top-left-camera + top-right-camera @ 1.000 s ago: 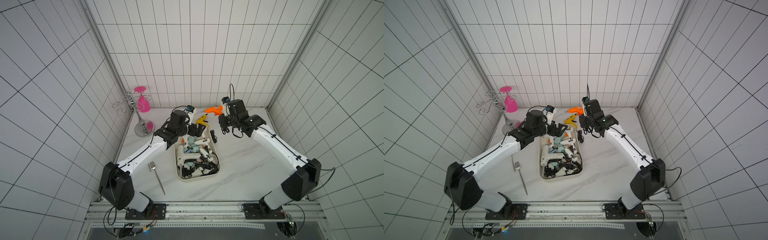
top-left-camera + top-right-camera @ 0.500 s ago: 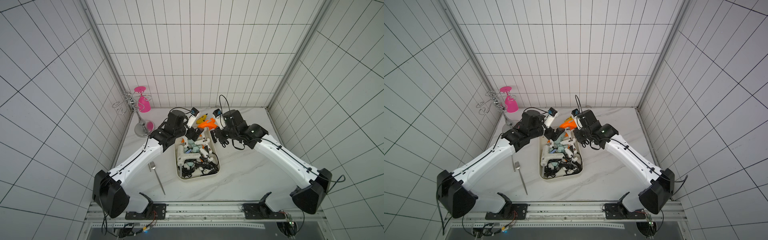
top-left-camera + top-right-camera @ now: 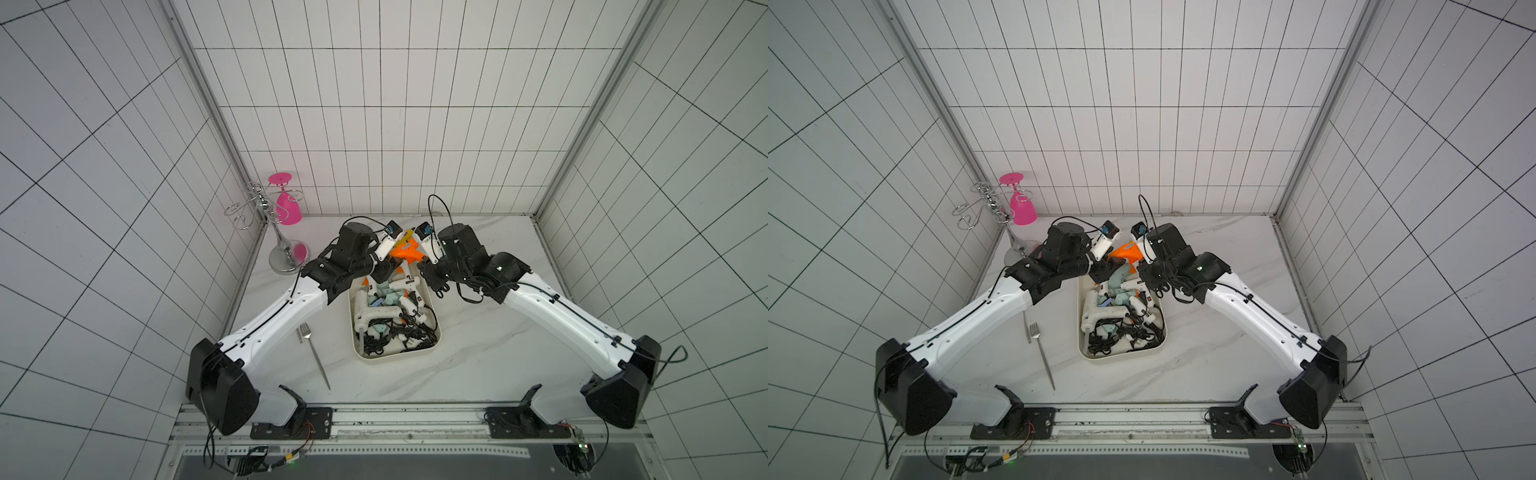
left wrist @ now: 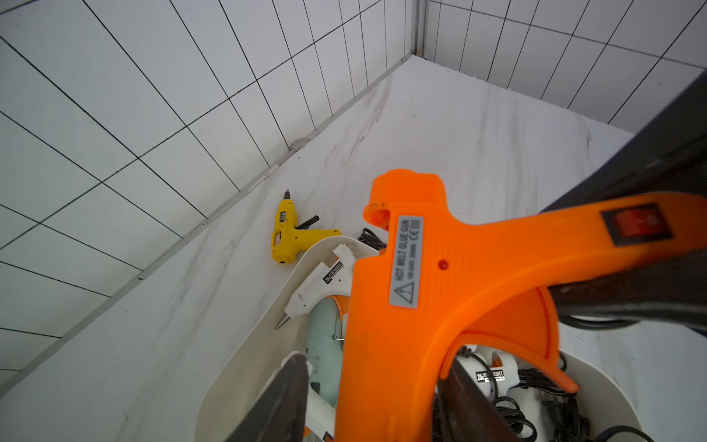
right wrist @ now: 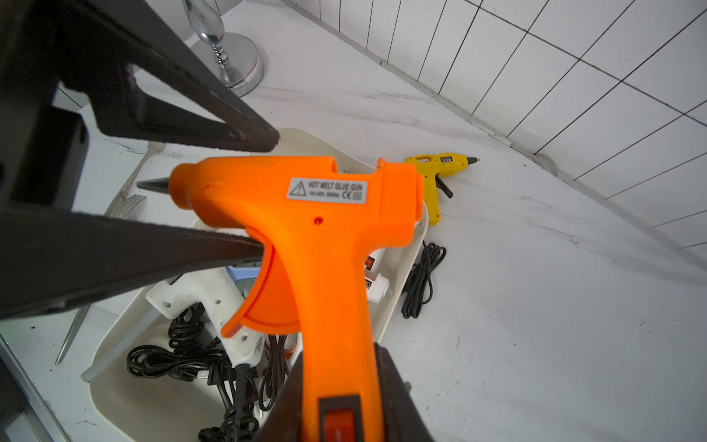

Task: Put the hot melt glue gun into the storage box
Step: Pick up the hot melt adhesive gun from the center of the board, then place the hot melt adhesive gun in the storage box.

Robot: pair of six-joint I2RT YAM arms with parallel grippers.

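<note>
Orange glue gun [image 3: 405, 254] above storage box [image 3: 395, 360]

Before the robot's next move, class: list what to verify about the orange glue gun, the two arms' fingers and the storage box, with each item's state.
1. Handle of the orange glue gun held by the right fingers: ok.
2. The left fingers clamped on its barrel: cannot tell; they straddle it.
3. Gun above the storage box: ok, over its far end.
4. The yellow glue gun boxed: not ok; it lies on the table outside.

White-shelled left arm [image 3: 282, 316] and right arm [image 3: 561, 320], black joints and bases, thin black cables along each.
</note>
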